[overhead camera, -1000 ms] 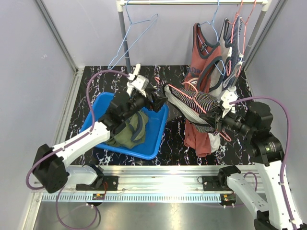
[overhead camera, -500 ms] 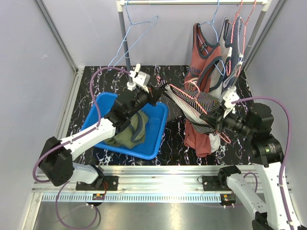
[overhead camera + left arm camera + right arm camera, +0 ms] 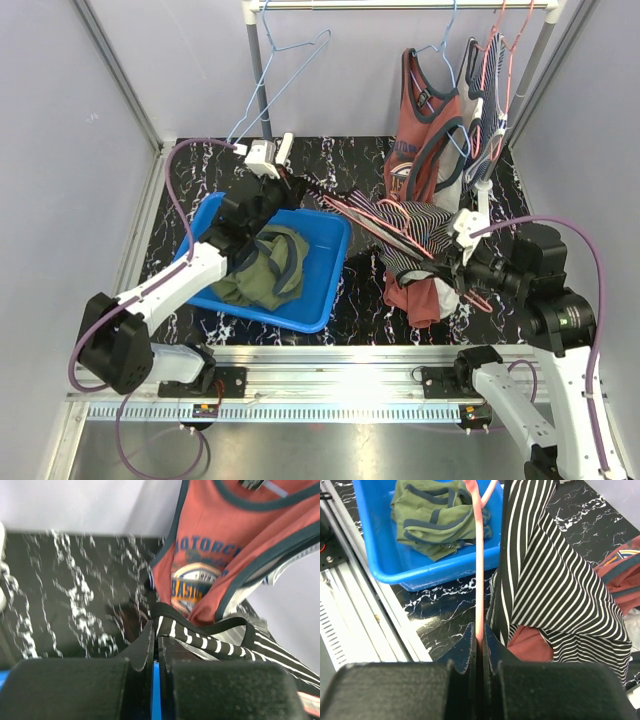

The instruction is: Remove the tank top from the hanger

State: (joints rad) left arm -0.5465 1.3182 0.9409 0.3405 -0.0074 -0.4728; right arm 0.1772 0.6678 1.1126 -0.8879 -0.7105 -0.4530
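Where marbled table (image 3: pixel 360 160) meets lavender walls (image 3: pixel 200 70), one bin (image 3: pixel 335 270) sits.
Left fingers (image 3: pixel 75 690) clench striped tank top (image 3: pixel 210 642); right fingers (image 3: pixel 400 692), pink hanger (image 3: pixel 480 580).

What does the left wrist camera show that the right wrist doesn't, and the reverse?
Only left wrist: the left hand pinching the dark edge of the striped tank top, and the lettered print on the red tank top. Only right wrist: the right hand shut on the pink hanger, and the green garment in the blue bin. Both: striped tank top, red cloth, marble table.
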